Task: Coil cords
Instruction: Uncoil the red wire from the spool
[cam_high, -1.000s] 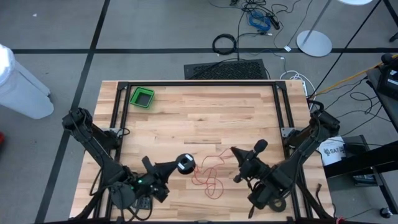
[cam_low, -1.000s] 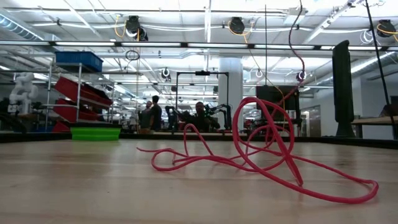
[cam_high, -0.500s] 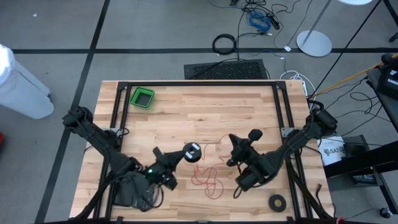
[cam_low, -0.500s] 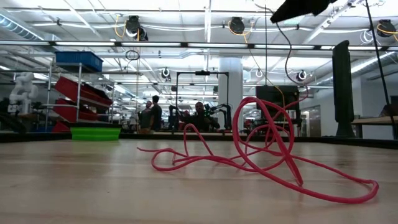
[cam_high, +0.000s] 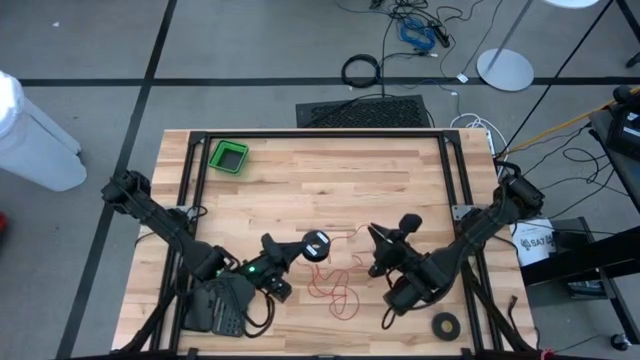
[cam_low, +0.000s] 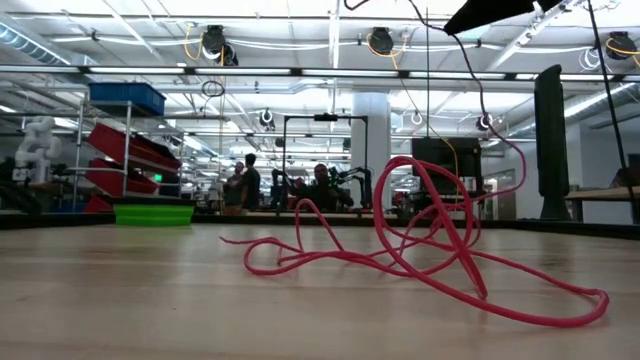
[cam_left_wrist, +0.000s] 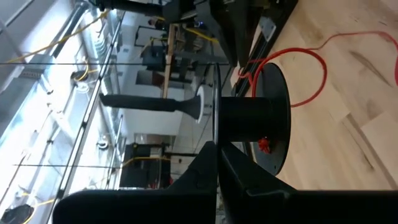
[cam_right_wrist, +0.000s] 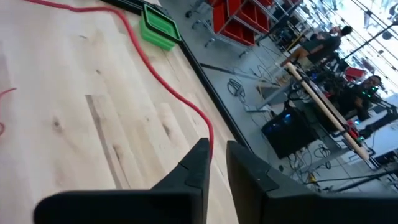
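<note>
Nearest you, by the front edge of the bench (cam_high: 400, 165) on the right, a flat black tape ring (cam_high: 445, 323) lies alone.

A little farther in, your left gripper (cam_high: 298, 251) reaches toward the middle. Its jaws are closed on a black spool (cam_high: 316, 243), carried above the wood. In the left wrist view the two fingers (cam_left_wrist: 205, 163) meet with no gap at the spool's thin flange, and a red strand curls round the hub.

The cord (cam_high: 335, 285), thin and red, lies in loose tangled loops on the bench just in front of and between the two grippers. One strand climbs from the pile toward the right gripper (cam_high: 376, 240), which hangs above the wood just right of the spool. Its jaws stand a narrow slit apart. In the right wrist view the cord runs up to one fingertip (cam_right_wrist: 200, 149), but you cannot tell whether it is pinched.

At the far left corner sits a green bin (cam_high: 228, 157).

Beyond the bench, a thick black cable hoop (cam_high: 361, 71) lies on the floor.
</note>
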